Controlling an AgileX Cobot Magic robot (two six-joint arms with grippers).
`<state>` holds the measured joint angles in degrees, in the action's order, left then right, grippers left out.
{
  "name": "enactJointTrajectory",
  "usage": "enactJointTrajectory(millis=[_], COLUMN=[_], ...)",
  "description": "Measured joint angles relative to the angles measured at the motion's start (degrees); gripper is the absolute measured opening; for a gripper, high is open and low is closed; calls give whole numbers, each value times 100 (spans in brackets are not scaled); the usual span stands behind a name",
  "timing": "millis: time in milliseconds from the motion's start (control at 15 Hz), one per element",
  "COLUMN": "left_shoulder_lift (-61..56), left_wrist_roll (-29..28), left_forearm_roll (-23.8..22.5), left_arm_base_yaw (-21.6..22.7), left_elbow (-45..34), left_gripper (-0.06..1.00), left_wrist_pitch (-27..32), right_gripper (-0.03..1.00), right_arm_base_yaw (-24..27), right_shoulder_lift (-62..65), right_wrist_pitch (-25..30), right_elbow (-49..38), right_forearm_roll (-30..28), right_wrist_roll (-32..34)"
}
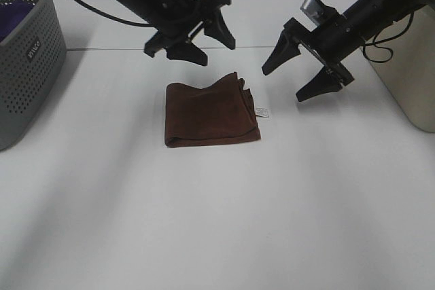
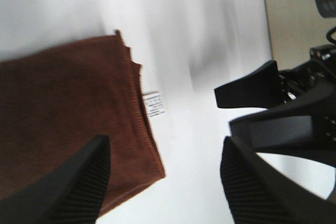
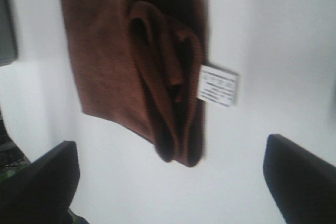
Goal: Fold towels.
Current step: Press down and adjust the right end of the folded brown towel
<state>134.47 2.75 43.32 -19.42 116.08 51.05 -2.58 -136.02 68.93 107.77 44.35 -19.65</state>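
- Leftmost, one grey perforated basket [image 1: 30,73] stands on the table [image 1: 217,236] with one purple cloth [image 1: 12,17] inside. Neither is part of the folding.
- Next comes the left end effector [image 1: 207,49], hanging above the table just behind the towel's far edge. Its jaws are partly open and nothing is between them.
- In the left wrist view one finger [image 2: 79,182] overlaps the cloth. The high view suggests it is above the cloth and not touching it.
- In the middle lies the single towel [image 1: 211,115], dark reddish-brown and flat on the table.
  - It is folded into a compact, near-square packet that looks slightly longer across the table than front to back.
  - A rounded fold runs along its near edge, and the loose layered edges step out at its far right corner.
- One white tag [image 1: 262,111] pokes out of the towel's right side onto the bare table.
- Further right, the right end effector [image 1: 282,86] hovers above the table, behind and to the right of the tag. Its jaws are at their widest and empty.
- The towel lies in front of both end effectors, mostly the left one.
  - I judge the left one nearer, almost over the far edge.
  - The right one faces the loose edges and the tag, so those layers probably fall to it.
- Far right, one beige bin [image 1: 408,79] sits at the table's edge.
- Count: one towel, one tag, one basket, one purple cloth, one bin and two end effectors.
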Motion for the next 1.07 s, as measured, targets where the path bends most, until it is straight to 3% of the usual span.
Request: enactJointTrajectory(millis=[267, 467, 733, 1067], left_shoulder_lift=[-126, -126, -126, -126], left_wrist_roll=[0, 0, 0, 0], left_forearm_roll=[-980, -1490, -1610, -1616], left_arm_base_yaw=[630, 762, 762, 762], left_elbow=[0, 0, 0, 0], left_gripper=[59, 59, 59, 59], left_wrist_pitch=[390, 590, 630, 630], right_gripper=[89, 88, 87, 85], right_arm_base_yaw=[-550, -922, -928, -630], right_shoulder_lift=[0, 0, -458, -951], right_wrist_pitch=[-149, -877, -1312, -1369], right_elbow=[0, 0, 0, 0], right_forearm_roll=[1192, 1885, 2618, 2687], right_wrist_roll=[-544, -1008, -1278, -1364])
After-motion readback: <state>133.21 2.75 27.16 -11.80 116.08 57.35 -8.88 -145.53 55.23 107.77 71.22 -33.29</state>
